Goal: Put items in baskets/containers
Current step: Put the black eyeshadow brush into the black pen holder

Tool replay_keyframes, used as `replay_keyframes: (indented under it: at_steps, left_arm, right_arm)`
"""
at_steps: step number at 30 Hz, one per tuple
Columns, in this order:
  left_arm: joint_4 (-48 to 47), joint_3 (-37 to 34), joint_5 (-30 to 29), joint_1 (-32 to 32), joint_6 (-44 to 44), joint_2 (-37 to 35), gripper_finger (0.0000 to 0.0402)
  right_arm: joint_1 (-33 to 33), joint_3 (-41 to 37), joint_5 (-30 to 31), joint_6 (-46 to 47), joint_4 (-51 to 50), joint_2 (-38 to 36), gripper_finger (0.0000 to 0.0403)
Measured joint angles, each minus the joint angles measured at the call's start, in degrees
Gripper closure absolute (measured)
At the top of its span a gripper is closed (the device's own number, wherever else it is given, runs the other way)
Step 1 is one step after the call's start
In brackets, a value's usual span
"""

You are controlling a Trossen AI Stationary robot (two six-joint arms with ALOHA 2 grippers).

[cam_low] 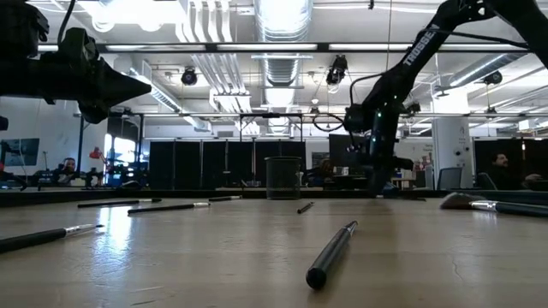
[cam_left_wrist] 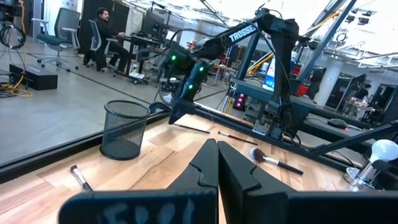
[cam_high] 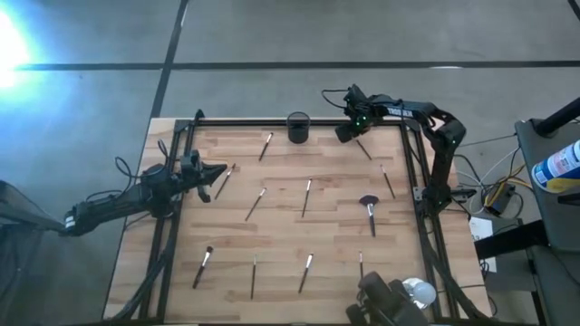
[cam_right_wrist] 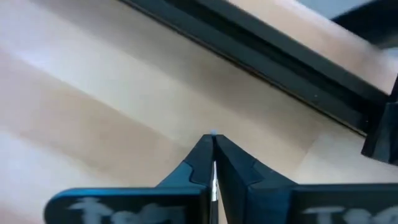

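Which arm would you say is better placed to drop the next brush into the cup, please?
The right. Its pincer hangs just beside the black cup and appears to pinch a thin brush already; the left pincer waits shut and empty at the table's left edge.

You see the cup (cam_high: pixel 298 127) at the desk's (cam_high: pixel 227 272) far edge, with brushes (cam_high: pixel 306 196) scattered across the desk in front of it.

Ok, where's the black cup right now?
In the high view the black cup stands at the table's far edge, near the middle, between a brush and the right tool.
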Motion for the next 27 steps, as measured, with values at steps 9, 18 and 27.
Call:
replay_keyframes:
  at_steps: [9, 18, 27]
  left_arm:
    - [0.07, 0.0, 0.0, 0.01, 0.0, 0.0, 0.0402]
    - [0.21, 0.0, 0.0, 0.0, 0.0, 0.0, 0.0402]
    - [0.91, 0.0, -0.01, 0.0, 0.0, 0.0, 0.0402]
  right_arm:
    - [4.82, -1.24, 0.08, -1.12, 1.72, -8.89, 0.0394]
    - [11.21, -8.31, 0.1, -1.13, 16.65, -20.04, 0.0394]
    - [17.19, -20.6, 0.12, -1.03, 57.08, -24.51, 0.0394]
